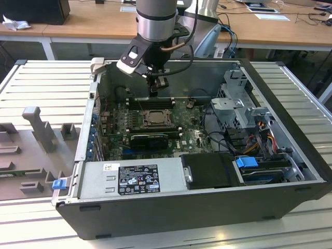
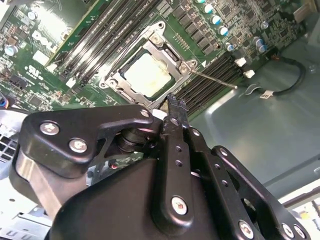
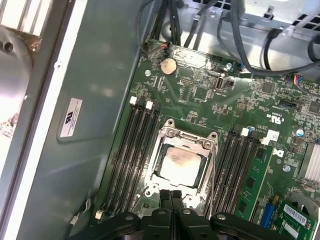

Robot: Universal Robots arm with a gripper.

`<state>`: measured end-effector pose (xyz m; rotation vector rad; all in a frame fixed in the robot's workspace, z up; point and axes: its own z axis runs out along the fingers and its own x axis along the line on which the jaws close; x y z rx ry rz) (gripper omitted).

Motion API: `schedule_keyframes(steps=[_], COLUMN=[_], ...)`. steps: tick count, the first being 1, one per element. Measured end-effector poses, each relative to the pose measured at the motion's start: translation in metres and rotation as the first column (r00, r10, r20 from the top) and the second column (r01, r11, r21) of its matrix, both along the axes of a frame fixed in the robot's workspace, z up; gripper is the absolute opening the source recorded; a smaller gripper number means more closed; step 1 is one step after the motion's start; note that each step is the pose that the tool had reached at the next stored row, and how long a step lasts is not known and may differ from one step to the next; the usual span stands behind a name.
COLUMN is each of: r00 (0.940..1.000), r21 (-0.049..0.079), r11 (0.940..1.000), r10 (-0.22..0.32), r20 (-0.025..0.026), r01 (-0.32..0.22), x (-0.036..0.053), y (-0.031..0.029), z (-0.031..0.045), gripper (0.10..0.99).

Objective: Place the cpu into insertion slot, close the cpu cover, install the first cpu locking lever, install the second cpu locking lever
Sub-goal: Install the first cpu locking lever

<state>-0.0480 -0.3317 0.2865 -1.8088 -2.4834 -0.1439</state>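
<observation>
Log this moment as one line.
chip: seated under cover | cover: down | one lever: sticking out | end effector: shut, empty, near cover's edge

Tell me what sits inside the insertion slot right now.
The cpu lies in the insertion slot, its pale top showing through the window of the cpu cover, which lies flat over it. The cpu hides the slot's floor beneath.
</observation>
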Motion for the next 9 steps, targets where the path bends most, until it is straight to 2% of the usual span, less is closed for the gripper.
schedule_keyframes(steps=[5,9], r00=[0.9974,0.9949], r21=[0.0,0.0], r11=[0.9974,0.9949], r10=[0.072,0.1], r20=[0.0,0.0001], r01=[-0.072,-0.1], x=[0.0,0.0], y=[0.0,0.0], z=[0.0,0.0], gripper=[0.106,0.106])
